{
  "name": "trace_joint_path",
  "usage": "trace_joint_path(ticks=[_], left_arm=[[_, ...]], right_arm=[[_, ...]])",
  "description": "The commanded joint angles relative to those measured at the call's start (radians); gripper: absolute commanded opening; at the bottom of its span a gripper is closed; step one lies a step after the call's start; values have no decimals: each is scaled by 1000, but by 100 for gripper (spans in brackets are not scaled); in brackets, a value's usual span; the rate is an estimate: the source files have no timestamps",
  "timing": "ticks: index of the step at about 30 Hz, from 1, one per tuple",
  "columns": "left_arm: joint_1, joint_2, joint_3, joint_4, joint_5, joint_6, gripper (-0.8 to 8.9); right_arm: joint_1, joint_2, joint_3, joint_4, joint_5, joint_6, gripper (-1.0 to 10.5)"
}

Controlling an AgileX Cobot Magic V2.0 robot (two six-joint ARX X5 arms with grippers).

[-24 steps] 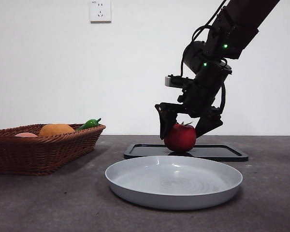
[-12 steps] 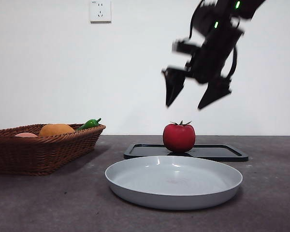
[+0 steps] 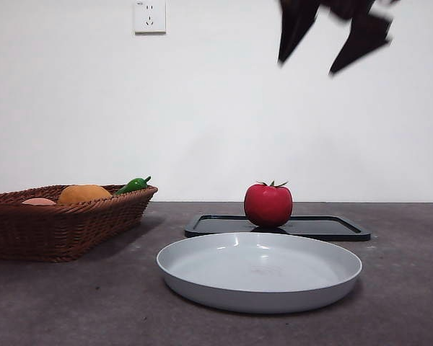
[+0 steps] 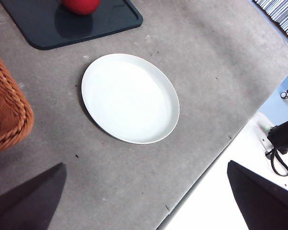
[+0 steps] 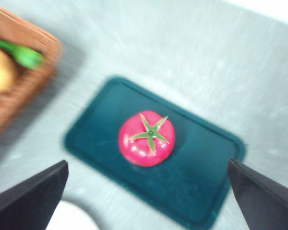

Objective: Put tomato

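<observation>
The red tomato (image 3: 268,205) with its green stem stands upright on the black tray (image 3: 325,228), left of the tray's middle. The blurred right wrist view shows the tomato (image 5: 146,140) from above on the tray (image 5: 201,191). My right gripper (image 3: 329,45) hangs open and empty high above it, at the top edge of the front view. My left gripper (image 4: 144,201) is open, high over the near table edge, looking down on the plate; only a bit of the tomato (image 4: 80,5) shows there.
A round white plate (image 3: 260,270) lies empty in front of the tray. A wicker basket (image 3: 58,223) at the left holds an orange fruit (image 3: 84,193) and a green pepper (image 3: 133,184). The table edge (image 4: 206,172) runs near the left arm.
My right gripper let go of the tomato on the tray and has risen steeply, from around the tomato to the top edge of the view. The tomato stays put.
</observation>
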Motion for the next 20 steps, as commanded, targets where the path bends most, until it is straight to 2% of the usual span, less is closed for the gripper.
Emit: trace_joint_path(ticks=[1,6,11,20], left_arm=[[-4,5,16,10,8,13,559],[-4,5,16,9,8,13,559],[-4,5,16,10,8,13,558],[-4,5,16,11,8,13,558]], right_arm=[[5,-61,16,-46,-26,-16,522],[6,-237,-54,-129,-56,-15,522],[6,-455,-248,-133,-103,4,520],[11,-801,-571,-172,-278,50,517]])
